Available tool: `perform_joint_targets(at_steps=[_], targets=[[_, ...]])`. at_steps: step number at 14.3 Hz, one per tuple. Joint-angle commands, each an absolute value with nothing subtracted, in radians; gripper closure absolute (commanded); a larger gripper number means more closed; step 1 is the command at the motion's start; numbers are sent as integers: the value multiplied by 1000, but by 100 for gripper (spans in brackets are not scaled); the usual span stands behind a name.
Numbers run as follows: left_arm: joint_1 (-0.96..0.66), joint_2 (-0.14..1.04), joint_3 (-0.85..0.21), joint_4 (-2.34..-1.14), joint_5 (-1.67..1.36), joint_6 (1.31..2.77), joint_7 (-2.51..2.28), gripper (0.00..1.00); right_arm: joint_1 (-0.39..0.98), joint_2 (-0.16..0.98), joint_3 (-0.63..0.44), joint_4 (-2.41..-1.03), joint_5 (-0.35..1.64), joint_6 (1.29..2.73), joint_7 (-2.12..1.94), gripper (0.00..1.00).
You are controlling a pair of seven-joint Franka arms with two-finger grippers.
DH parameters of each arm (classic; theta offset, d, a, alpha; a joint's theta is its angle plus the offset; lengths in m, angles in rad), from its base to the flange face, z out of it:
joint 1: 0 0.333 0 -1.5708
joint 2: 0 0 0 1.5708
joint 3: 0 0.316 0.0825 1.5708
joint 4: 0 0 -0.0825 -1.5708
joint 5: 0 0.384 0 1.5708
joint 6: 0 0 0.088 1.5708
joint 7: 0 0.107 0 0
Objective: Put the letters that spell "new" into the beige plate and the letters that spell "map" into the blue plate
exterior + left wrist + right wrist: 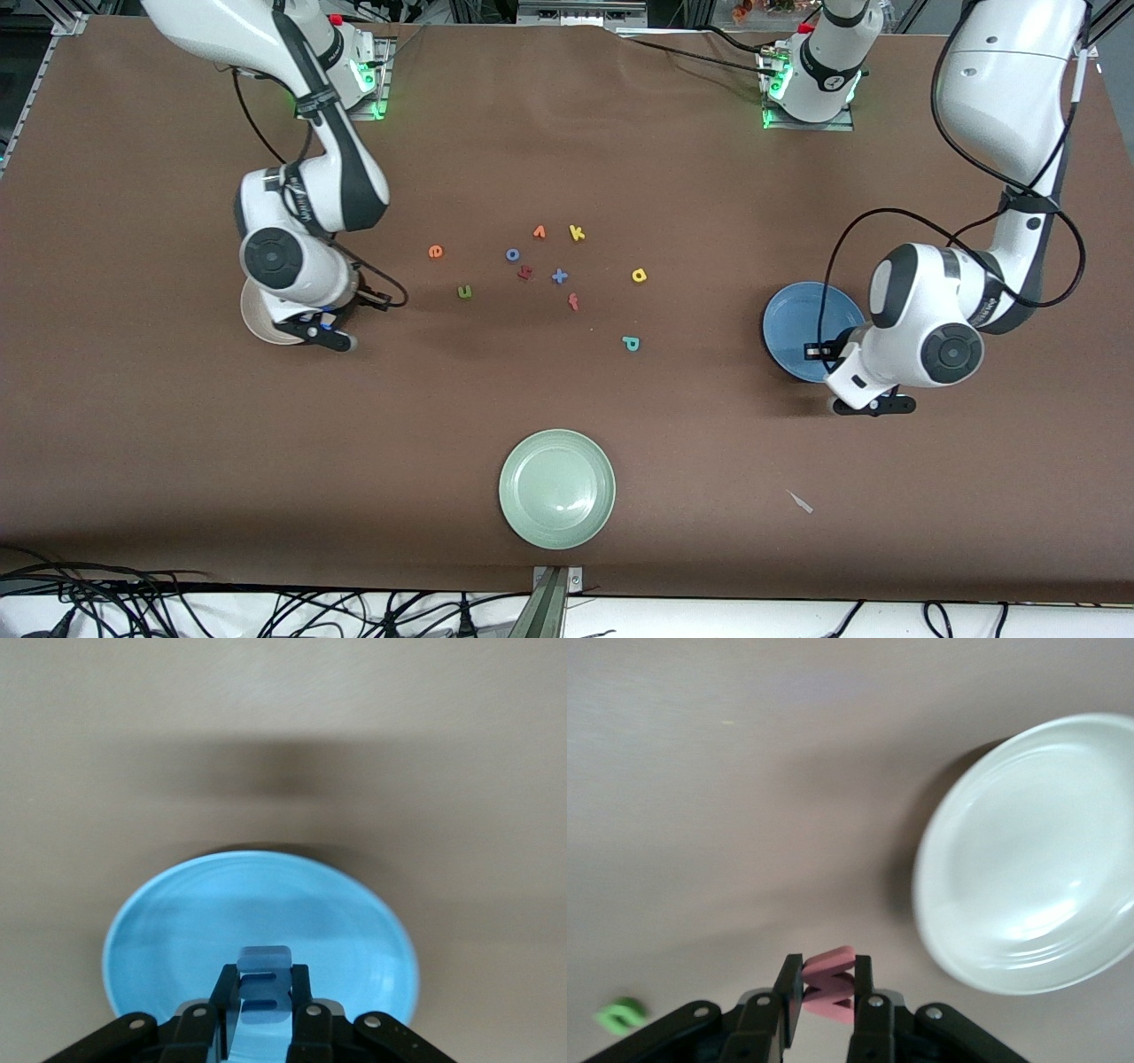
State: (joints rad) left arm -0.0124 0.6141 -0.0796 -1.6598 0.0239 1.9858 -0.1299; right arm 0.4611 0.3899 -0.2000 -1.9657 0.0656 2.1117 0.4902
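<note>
My right gripper (pixel 341 340) (pixel 827 983) is shut on the salmon-red w (pixel 829 962), low over the table beside the beige plate (pixel 255 321) (pixel 1028 859). Over the blue plate (pixel 797 310) (pixel 221 921) hangs my left gripper (pixel 813 352) (pixel 265 981), shut on the blue m (pixel 265 992). The other letters lie loose mid-table. The orange e (pixel 435 252) and green n (pixel 464 291) (pixel 620 1017) are toward the right arm's end. The yellow a (pixel 639 276) and teal p (pixel 631 343) are toward the left arm's end.
More loose letters lie among them: orange v (pixel 539 232), yellow k (pixel 577 233), blue o (pixel 512 255), a dark red letter (pixel 524 273), a blue cross shape (pixel 559 276), red f (pixel 573 302). A pale green plate (pixel 556 487) sits nearest the front camera.
</note>
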Motion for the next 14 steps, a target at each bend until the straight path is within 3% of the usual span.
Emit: perform_joint_targets(at_steps=[1,2,3,7,8,9,10,14], targets=[[3,606,-94,-1721,40,2054,-86,44,466,334,-259,-2075,69,2129,336,100],[0,606,-95,-1721,40,2054,-87,13,466,324,-274,-2103,68,2146,301,100],[-14,603,-98,-1715,40,2043,-103,0,466,310,-290,-2130,67,2170,260,100],[-130,597,-127,-1674,40,2000,-321,0,465,296,-376,-2223,71,2298,40,100],[-171,597,-129,-1664,40,1999,-404,0,466,296,-377,-2221,72,2293,31,73],[-207,600,-129,-1649,37,1999,-473,0,466,295,-377,-2217,72,2283,35,6],[-231,606,-130,-1640,31,1999,-530,0,466,284,-376,-2212,72,2258,46,0],[-317,667,-141,-1547,-107,2010,-645,0,474,241,-293,-2189,74,2187,181,0]])
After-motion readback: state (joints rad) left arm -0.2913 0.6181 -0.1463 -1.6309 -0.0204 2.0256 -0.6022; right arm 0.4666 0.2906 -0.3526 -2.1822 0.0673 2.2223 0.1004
